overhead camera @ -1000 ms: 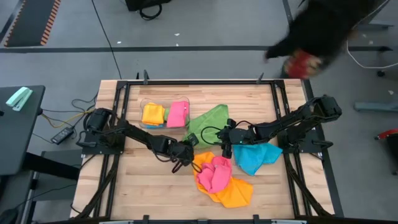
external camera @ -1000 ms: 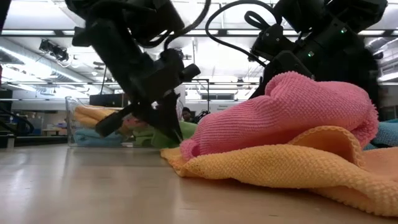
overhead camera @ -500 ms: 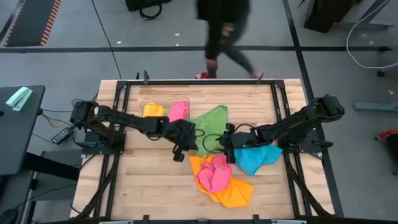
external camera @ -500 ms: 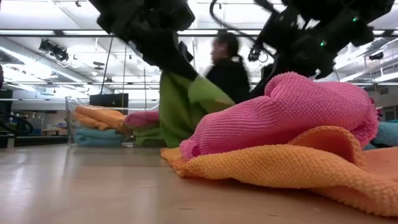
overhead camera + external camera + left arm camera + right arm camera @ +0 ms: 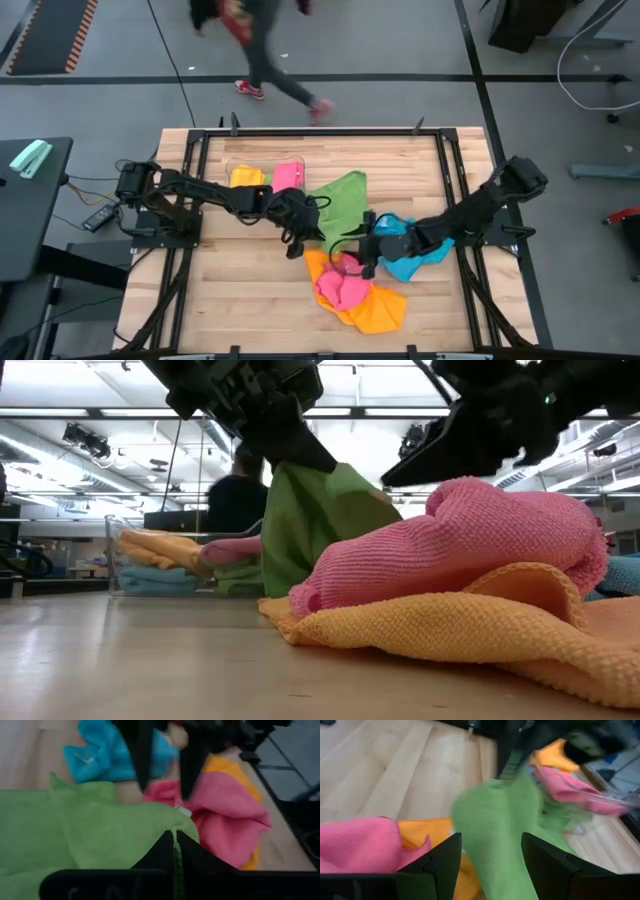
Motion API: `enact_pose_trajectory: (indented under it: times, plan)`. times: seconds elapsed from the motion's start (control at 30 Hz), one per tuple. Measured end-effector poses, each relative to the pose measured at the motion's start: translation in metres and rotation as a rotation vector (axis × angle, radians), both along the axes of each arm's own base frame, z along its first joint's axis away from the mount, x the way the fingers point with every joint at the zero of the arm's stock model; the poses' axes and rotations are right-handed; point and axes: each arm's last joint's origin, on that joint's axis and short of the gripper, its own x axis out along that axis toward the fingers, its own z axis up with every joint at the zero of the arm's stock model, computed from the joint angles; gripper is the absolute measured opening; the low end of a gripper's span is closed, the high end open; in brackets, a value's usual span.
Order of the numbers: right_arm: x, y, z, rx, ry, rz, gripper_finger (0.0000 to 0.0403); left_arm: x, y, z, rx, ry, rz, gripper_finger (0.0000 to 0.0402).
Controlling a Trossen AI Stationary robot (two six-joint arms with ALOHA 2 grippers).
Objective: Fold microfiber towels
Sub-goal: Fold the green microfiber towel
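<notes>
No lettering, label, brand mark or number can be read on anything in these views.

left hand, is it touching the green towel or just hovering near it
Touching. In the left wrist view the left hand is shut on a pinched fold of the green towel, with the cloth running down between its dark fingertips.
</notes>
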Motion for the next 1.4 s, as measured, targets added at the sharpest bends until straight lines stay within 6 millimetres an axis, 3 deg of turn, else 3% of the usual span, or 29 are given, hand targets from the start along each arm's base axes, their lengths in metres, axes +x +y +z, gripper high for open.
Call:
enact_pose_trajectory:
  times: [0.13, 0.3, 0.6, 0.83, 1.13, 1.4]
  plan:
    - [0.015, 0.013, -0.01, -0.124, 0.028, -0.004, 0.0216, 0.001, 0.002, 0.001, 0.015, -0.008, 0.032, 0.0008]
    - [0.028, 0.03, -0.007, -0.293, 0.03, -0.04, 0.0216, 0.001, 0.006, 0.001, 0.031, -0.013, 0.074, 0.0028]
    - [0.038, 0.033, -0.016, -0.515, 0.069, -0.251, 0.0216, 0.004, 0.008, 0.006, 0.013, -0.071, 0.092, 0.0008]
    - [0.037, 0.031, -0.014, -0.524, 0.055, -0.299, 0.0206, 0.005, 0.01, 0.007, -0.007, -0.082, 0.109, 0.0035]
    - [0.043, 0.021, -0.013, -0.539, 0.072, -0.314, 0.0152, 0.009, 0.017, 0.014, -0.013, -0.161, 0.132, 0.0009]
    - [0.044, 0.022, -0.011, -0.568, 0.081, -0.307, 0.0117, 0.008, 0.022, 0.013, -0.033, -0.143, 0.16, 0.0041]
